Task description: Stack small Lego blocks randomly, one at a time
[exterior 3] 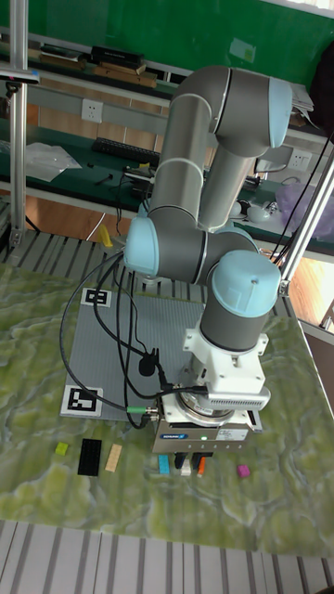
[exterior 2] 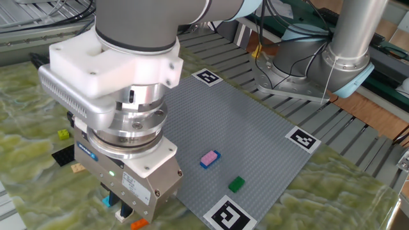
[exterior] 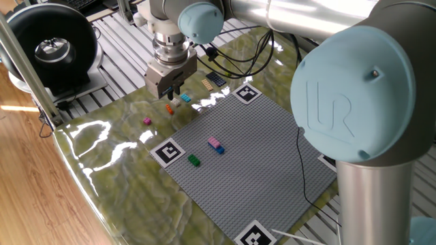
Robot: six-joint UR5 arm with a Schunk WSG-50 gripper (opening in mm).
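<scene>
My gripper (exterior: 169,94) hangs low over the green marble top, just left of the grey baseplate (exterior: 259,146), with its fingers open. A whitish block (exterior 3: 186,470) lies between the fingertips. A cyan block (exterior: 185,98) and an orange block (exterior: 169,108) flank it. Farther left rests a magenta block (exterior: 147,121). On the baseplate, a pink block stacked on a blue one (exterior: 215,144) stands near a green block (exterior: 194,160). From the other side, the whitish block still shows at the fingertips; the orange block (exterior 2: 138,223) and cyan block (exterior 2: 107,201) peek out.
A yellow-green brick (exterior 3: 61,448), a black flat piece (exterior 3: 89,457) and a tan piece (exterior 3: 114,456) lie left of the gripper. Marker tags (exterior: 167,151) sit at the baseplate corners. A black cable (exterior: 300,156) crosses the plate. A round black device (exterior: 51,47) stands beyond the table edge.
</scene>
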